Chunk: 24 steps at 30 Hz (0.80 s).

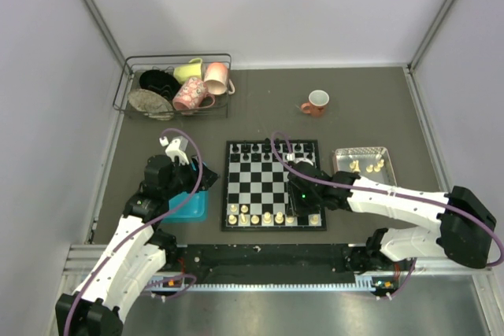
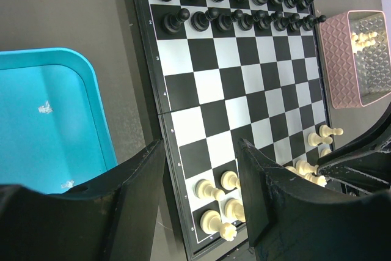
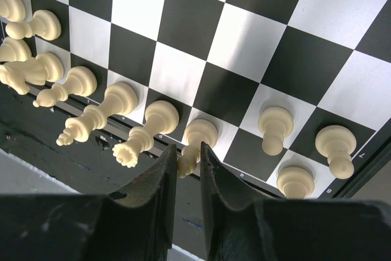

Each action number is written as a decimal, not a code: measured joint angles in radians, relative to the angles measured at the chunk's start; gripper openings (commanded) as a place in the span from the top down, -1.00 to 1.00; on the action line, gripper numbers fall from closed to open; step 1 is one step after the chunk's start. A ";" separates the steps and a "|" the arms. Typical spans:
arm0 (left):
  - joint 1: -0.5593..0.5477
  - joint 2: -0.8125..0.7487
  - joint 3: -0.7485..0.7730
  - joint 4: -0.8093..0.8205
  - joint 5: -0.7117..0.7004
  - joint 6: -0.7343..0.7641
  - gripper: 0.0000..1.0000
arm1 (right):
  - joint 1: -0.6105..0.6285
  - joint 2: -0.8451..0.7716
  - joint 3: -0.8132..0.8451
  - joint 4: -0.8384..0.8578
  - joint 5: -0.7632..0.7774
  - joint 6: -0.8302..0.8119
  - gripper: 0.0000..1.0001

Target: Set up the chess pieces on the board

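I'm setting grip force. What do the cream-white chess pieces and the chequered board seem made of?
Small cream-white chess pieces: probably moulded plastic, smooth with a soft sheen; painted wood cannot be ruled out. Flat black-and-white chequered chessboard: a hard, smooth, semi-gloss surface, with a light reflection across its squares; plastic or laminated card.

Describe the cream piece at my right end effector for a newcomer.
On the chessboard, find the edge nearest the arms, holding cream pieces. In the outermost row, it is the piece whose top sits between the fingers of the right end effector, unlike the crowned piece beside it.
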 measured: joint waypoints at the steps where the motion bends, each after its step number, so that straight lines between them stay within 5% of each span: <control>1: 0.000 0.000 0.000 0.000 0.000 0.000 -0.11 | 0.000 0.000 0.000 0.000 0.000 0.000 0.63; 24: 0.000 0.000 0.000 0.000 0.000 0.000 -0.11 | 0.000 -0.025 -0.013 -0.003 -0.003 0.000 0.65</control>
